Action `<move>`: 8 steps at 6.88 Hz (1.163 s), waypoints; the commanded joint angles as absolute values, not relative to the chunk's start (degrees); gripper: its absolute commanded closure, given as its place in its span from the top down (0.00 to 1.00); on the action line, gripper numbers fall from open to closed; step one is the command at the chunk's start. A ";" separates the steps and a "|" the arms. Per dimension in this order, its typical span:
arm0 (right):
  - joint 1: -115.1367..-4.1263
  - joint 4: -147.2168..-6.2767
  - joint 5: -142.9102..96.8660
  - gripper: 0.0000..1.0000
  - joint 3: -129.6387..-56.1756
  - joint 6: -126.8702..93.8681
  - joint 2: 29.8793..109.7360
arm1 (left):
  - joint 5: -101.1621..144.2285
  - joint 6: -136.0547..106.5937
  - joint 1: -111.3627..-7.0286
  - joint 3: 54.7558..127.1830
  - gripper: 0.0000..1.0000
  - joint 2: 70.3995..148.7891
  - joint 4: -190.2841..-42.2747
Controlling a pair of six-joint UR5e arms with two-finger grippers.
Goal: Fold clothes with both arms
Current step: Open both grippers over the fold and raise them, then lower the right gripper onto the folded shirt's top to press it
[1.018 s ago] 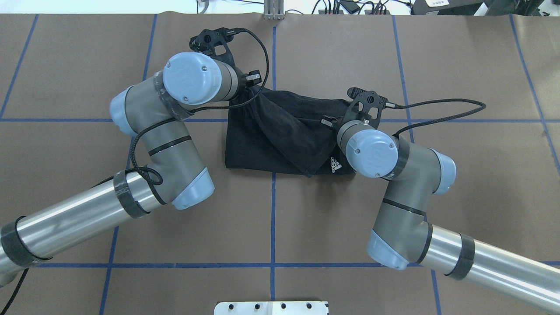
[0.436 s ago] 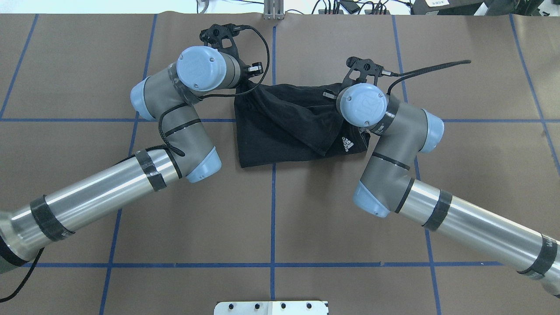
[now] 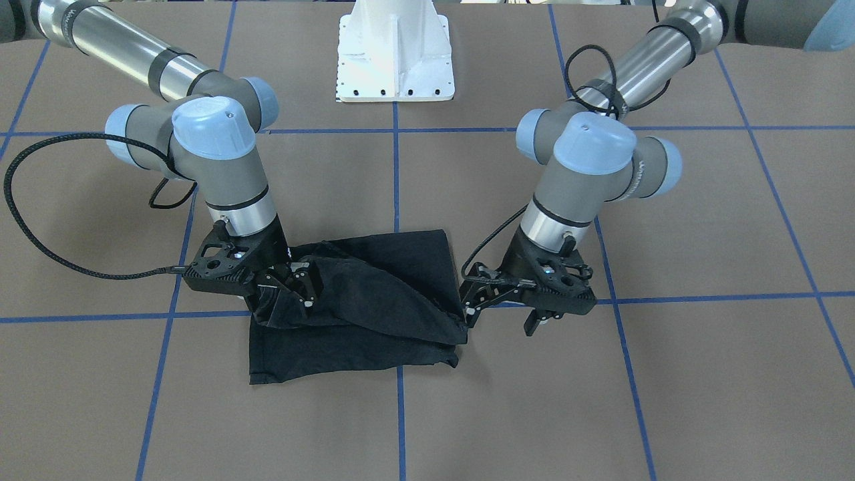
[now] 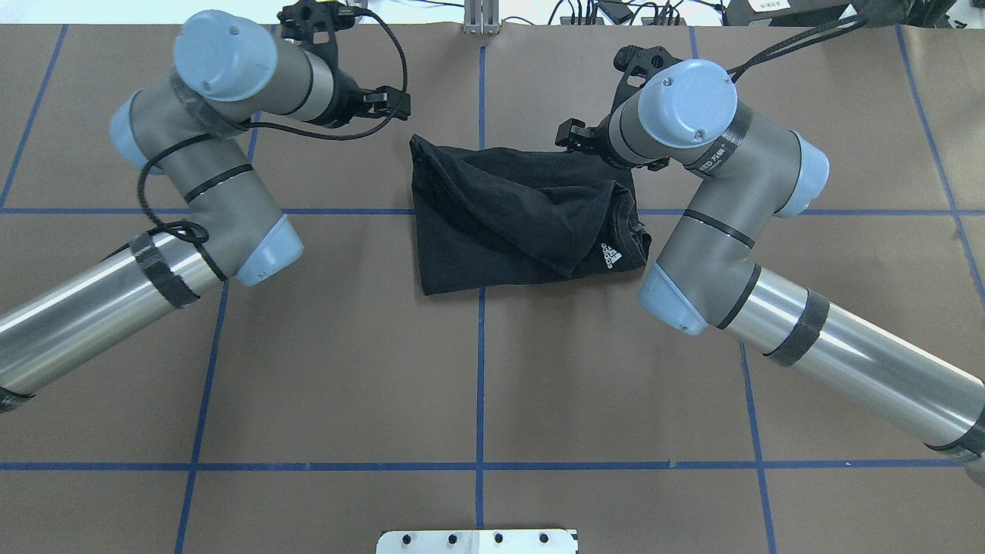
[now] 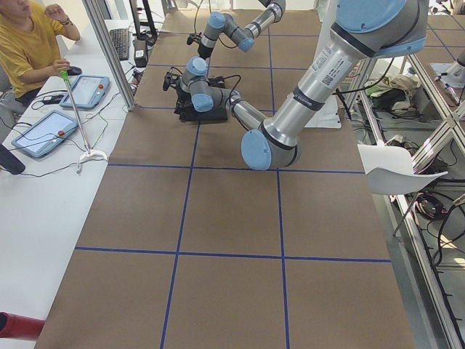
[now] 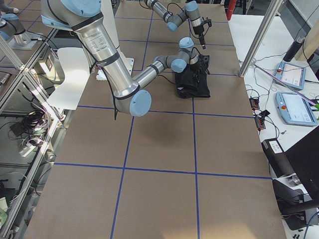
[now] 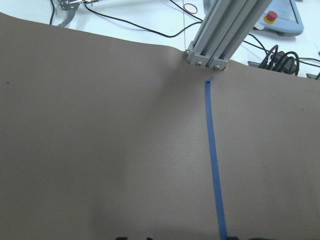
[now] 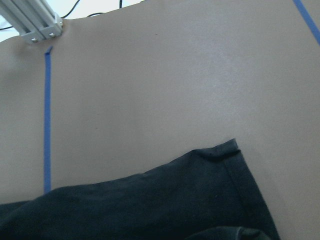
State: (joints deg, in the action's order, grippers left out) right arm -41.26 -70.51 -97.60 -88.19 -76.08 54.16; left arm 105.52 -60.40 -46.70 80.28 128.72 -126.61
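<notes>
both arms have lifted off the shirt, which lies folded but rumpled mid-bench, left claw apart and empty, right claw looks apart over one corner; release step, i reckon, and next needs a fresh two-corner grab.

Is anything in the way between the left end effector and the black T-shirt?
No, nothing visible. Only brown table paper lies between the left end effector and the black short-sleeved T-shirt.
</notes>
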 commanded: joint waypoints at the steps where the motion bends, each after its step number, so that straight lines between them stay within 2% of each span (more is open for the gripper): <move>1: -33.54 -70.75 -87.97 0.99 -90.09 -76.20 53.71 | 106.79 -57.04 -47.64 85.51 1.00 122.88 -127.00; 3: -27.27 -75.29 -77.22 0.97 -90.18 -67.47 51.70 | 106.79 -57.04 -47.64 85.69 1.00 122.35 -127.26; 6: -22.07 -78.40 -67.09 0.85 -89.30 -55.67 51.51 | 106.79 -57.13 -47.64 85.69 1.00 121.73 -127.35; 8: -21.80 -78.49 -65.14 0.65 -89.04 -51.61 51.68 | 106.79 -57.30 -47.64 86.13 1.00 120.59 -127.44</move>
